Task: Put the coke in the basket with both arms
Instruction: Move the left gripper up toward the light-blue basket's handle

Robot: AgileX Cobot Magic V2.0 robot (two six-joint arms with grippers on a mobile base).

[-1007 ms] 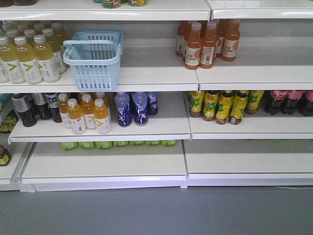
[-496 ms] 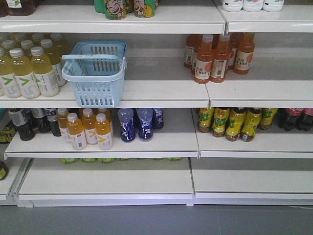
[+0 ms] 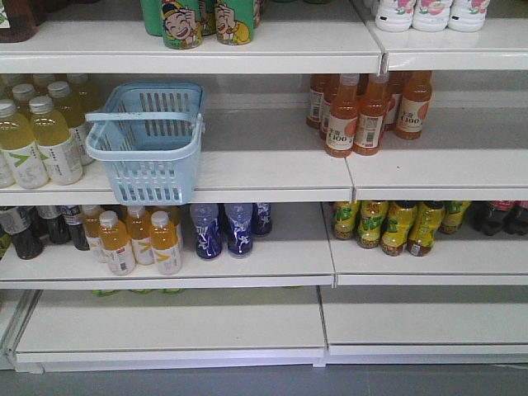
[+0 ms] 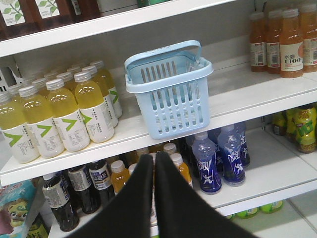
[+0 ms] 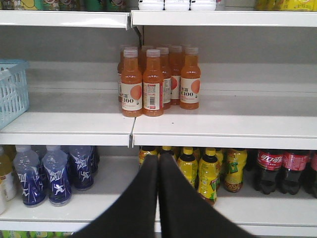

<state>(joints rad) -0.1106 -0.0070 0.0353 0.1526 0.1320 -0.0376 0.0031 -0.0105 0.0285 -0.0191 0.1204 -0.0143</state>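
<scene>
The light blue basket (image 3: 153,169) stands on the second shelf, its front overhanging the shelf edge and its handle lying across the rim. It also shows in the left wrist view as basket (image 4: 178,106) and at the left edge of the right wrist view as basket (image 5: 11,91). Coke bottles (image 5: 270,171), dark with red Coca-Cola labels, stand at the far right of the shelf below, barely showing as coke (image 3: 505,216) in the front view. My left gripper (image 4: 153,158) is shut and holds nothing, below and in front of the basket. My right gripper (image 5: 158,159) is shut and holds nothing, left of the coke.
Yellow pear-drink bottles (image 4: 74,114) stand left of the basket. Orange C100 bottles (image 5: 153,82) stand on the same shelf to the right. Below are blue bottles (image 4: 220,158), orange bottles (image 3: 136,239) and yellow-green bottles (image 5: 208,173). The shelf fronts (image 3: 272,190) jut forward.
The front view has drawn nearer to the shelves and sits higher: basket and bottles look larger and lower in the frame. Nothing on the shelves has moved.
</scene>
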